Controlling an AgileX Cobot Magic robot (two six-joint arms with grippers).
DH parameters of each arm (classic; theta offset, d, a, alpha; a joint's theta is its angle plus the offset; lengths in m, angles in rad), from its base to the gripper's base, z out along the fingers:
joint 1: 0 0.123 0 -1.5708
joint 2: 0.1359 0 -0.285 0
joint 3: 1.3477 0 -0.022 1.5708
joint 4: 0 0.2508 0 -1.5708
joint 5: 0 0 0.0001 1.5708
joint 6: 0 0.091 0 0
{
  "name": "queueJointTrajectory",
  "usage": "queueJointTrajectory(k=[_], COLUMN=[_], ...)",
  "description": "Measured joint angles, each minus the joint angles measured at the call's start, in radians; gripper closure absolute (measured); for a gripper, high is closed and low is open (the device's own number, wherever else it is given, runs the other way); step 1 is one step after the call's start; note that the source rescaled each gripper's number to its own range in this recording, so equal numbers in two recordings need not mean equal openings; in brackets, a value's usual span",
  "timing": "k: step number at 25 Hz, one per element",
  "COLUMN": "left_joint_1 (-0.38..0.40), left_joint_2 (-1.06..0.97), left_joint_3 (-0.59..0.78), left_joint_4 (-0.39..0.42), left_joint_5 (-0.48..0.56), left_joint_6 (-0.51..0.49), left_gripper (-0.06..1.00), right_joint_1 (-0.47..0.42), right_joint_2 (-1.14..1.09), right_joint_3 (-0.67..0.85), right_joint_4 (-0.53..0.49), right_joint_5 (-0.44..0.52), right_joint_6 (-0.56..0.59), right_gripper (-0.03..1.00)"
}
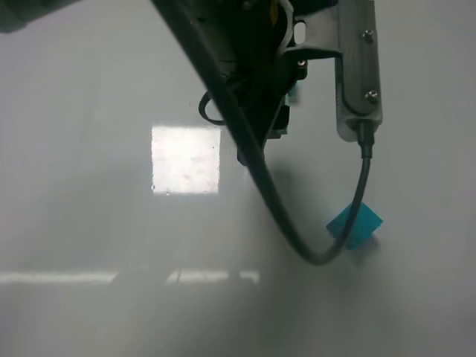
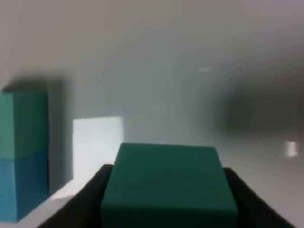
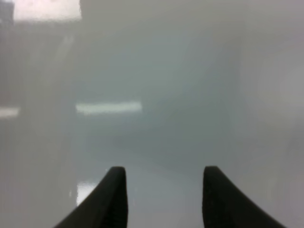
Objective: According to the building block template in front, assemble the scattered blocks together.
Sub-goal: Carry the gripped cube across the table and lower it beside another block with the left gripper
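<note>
the template (image 2: pixel 23 156) stands at the edge of the left wrist view, its teal-green half joined to its blue half, kept as the pattern to copy. the left pincer (image 2: pixel 166 176) is clamped on the green cube (image 2: pixel 168 194), probably to carry it to its partner. the blue cube (image 1: pixel 354 225) lies alone on the table (image 1: pixel 89 223), right of the arm. the right pincer (image 3: pixel 164 190) hangs spread, nothing between its 2 fingers.

Left claw (image 2: pixel 166 173): block (image 2: pixel 167 187) inside, template (image 2: pixel 21 156) near; other block (image 1: pixel 354 223) on table (image 1: pixel 89 230).
</note>
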Motion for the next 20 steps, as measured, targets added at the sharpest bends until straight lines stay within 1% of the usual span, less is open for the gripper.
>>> queueJointTrajectory(k=[6, 12, 15, 20], left_joint_1=[-0.004, 0.012, 0.025, 0.033], left_joint_2=[0.061, 0.073, 0.073, 0.077], left_joint_3=[-0.003, -0.004, -0.006, -0.006], left_joint_4=[0.012, 0.011, 0.002, -0.015], left_joint_5=[0.005, 0.005, 0.006, -0.023], left_joint_6=[0.001, -0.031, -0.038, -0.038], left_gripper=[0.91, 0.91, 0.91, 0.91], right_joint_1=[0.0, 0.0, 0.0, 0.0], right_joint_2=[0.0, 0.0, 0.0, 0.0], right_joint_3=[0.0, 0.0, 0.0, 0.0], right_joint_4=[0.0, 0.0, 0.0, 0.0], right_joint_5=[0.0, 0.0, 0.0, 0.0], right_joint_6=[0.0, 0.0, 0.0, 0.0], right_gripper=[0.97, 0.97, 0.97, 0.97])
